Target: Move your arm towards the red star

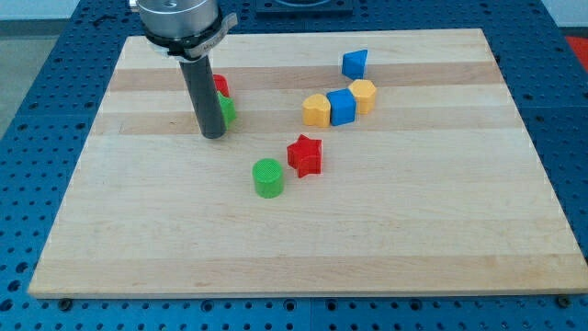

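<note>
I have my tip planted on the wooden surface toward the view's upper left, and the red star lies well apart from it, down and to the view's right, near the middle of the surface. My tool is only a straight rod, so there is nothing on it to spread or press together, and it holds nothing. Just behind the rod a green block and a red block peek out, touching or nearly touching it; I cannot make out their shapes. The risk I see is the green cylinder, just beside the star on its left: a low approach would clip it first and shove it into the star. Coming in too fast could also knock the star away. The yellow block, blue cube, second yellow block and blue block sit clear of my path. I see no containers here.
</note>
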